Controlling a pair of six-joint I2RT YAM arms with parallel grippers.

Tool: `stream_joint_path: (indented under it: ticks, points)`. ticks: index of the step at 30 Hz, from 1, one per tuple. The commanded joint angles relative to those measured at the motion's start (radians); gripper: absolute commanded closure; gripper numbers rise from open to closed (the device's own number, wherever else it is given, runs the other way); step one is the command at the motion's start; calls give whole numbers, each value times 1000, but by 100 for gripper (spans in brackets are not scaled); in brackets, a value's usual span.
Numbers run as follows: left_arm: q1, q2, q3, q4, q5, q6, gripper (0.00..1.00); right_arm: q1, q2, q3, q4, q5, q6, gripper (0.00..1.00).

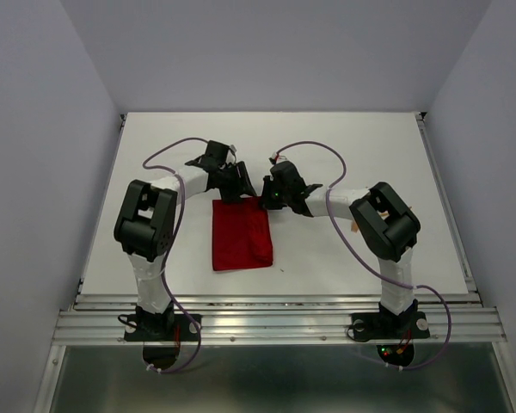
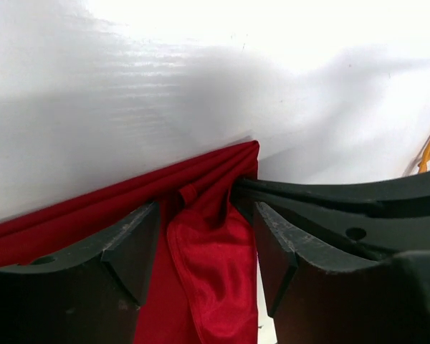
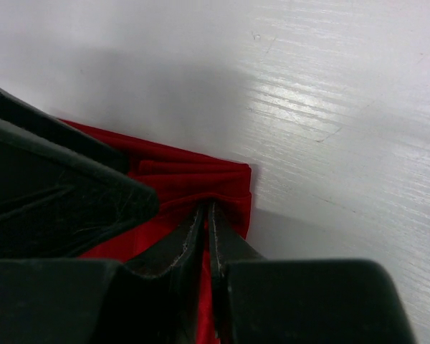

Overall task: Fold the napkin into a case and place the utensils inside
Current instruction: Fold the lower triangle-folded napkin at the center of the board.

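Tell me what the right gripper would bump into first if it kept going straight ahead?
The red napkin it is pinching: the right gripper is shut on the cloth's edge. Right past that fold lies the white table, probably next, though depth is hard to judge.

A: The napkin (image 2: pixel 215 279) is looking like soft cloth, shining faintly, satiny.
B: The table (image 3: pixel 330 107) is showing white, smooth, finely streaked; the fingers (image 2: pixel 129 247) are looking like matt black plastic.
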Motion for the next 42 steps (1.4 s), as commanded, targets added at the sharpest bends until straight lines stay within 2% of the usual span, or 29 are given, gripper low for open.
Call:
stream_joint_path:
  ticks: [1,3,6,8,17,27,32,42]
  points:
    - [-3,20,65,-27,-14,31,40,12,17,40,25,4,1,87]
    - [-6,28,73,-39,-22,39,44,12,17,42,25,2,1,87]
    - [-14,36,71,-48,-31,41,55,12,17,42,26,2,2,87]
    - [-17,37,68,-48,-33,41,57,12,17,42,25,2,2,87]
    - [-21,23,59,-47,-31,44,54,12,19,45,25,-2,2,87]
    - [-21,-32,-5,36,-5,11,52,12,16,43,26,-5,2,87]
    - [-21,-49,-27,68,13,16,48,12,17,45,28,-10,2,87]
    - [-23,-53,-42,88,38,33,49,12,20,44,29,-13,2,87]
